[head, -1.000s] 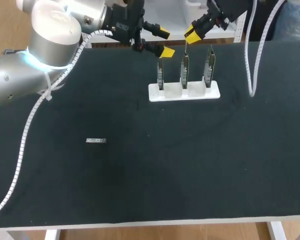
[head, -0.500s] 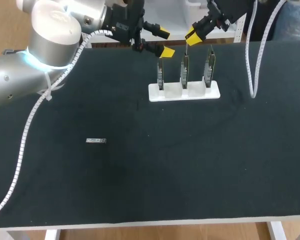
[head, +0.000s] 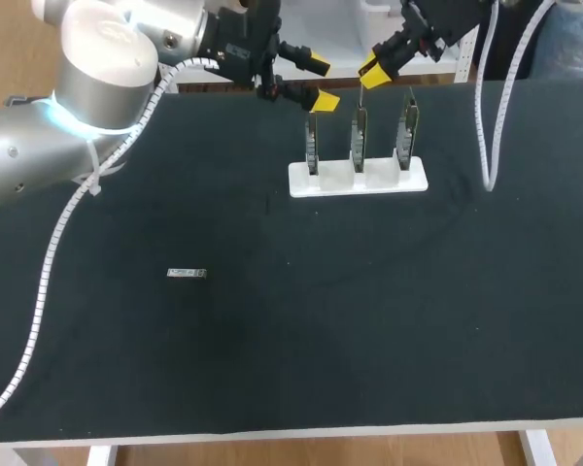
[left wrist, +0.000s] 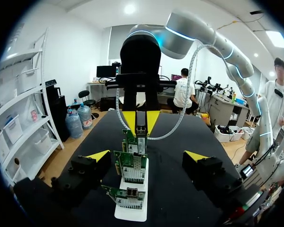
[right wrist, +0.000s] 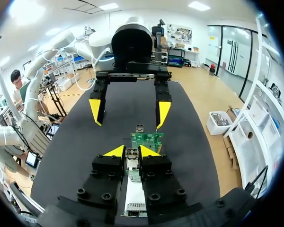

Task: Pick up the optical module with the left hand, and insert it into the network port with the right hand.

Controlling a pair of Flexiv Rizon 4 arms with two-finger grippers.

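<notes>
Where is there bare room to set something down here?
Bare: the wide near strip in front of the small module and card stand; also between them. Crowded: the far edge, where left pincer and right pincer hang by the stand.

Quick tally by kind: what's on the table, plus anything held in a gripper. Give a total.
Network cards: 3, upright in the stand
White stand: 1
Optical modules: 2, one lying loose on the table, one held in the right gripper
Total: 6
</notes>
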